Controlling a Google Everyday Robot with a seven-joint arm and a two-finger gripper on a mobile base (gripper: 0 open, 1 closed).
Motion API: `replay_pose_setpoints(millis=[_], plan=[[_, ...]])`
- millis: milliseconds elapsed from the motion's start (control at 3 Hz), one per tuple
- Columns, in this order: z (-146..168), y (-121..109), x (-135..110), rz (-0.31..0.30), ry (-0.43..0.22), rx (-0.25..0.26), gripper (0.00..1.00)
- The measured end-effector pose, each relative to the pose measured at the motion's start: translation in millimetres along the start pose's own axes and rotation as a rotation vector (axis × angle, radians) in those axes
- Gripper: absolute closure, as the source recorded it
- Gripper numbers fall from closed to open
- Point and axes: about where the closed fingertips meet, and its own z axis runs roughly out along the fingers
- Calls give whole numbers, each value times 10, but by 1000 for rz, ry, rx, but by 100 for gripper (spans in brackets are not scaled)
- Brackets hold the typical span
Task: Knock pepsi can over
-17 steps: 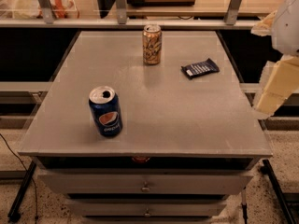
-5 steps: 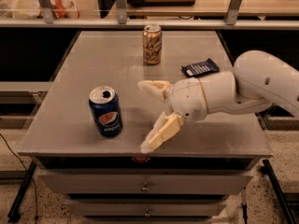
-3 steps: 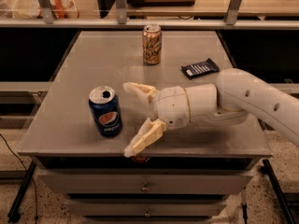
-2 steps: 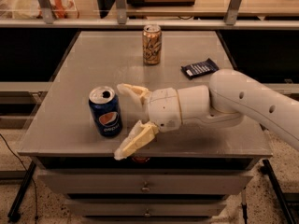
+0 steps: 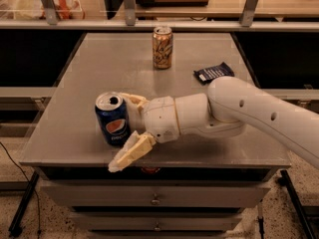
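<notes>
Cream-yellow fingers on the gripper point(image 5: 117, 132), spread wide near the bench's front edge, glossy white arm point(image 5: 259, 114) behind. Beside them the pepsi can point(image 5: 112, 119): dark blue, red-white-blue roundel, silver top. Toward the back edge, a tan-gold patterned can point(image 5: 162, 47). Toward the right edge, a black wrapper point(image 5: 214, 73) with pale print. Bench point(image 5: 75, 88): dull grey.

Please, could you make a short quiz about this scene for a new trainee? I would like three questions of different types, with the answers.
1. True or false: the pepsi can stands upright on the table.
2. Which thing stands near the table's far edge? A) gold can B) glass bottle C) paper cup
3. Fill in: the gripper is at the pepsi can, near the table's front edge, one finger on each side of it, so it is ___ (open or shut).

Key: 1 true; 2 A; 3 open.
</notes>
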Motion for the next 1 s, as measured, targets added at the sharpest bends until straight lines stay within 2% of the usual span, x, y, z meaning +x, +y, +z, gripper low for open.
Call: replay_pose_setpoints(millis=[333,667,1000], plan=[[104,-62,93,24,-20,-18,0],[147,-127,168,39,-34,-29,18],[115,-200,169,36,-41,-23,41]])
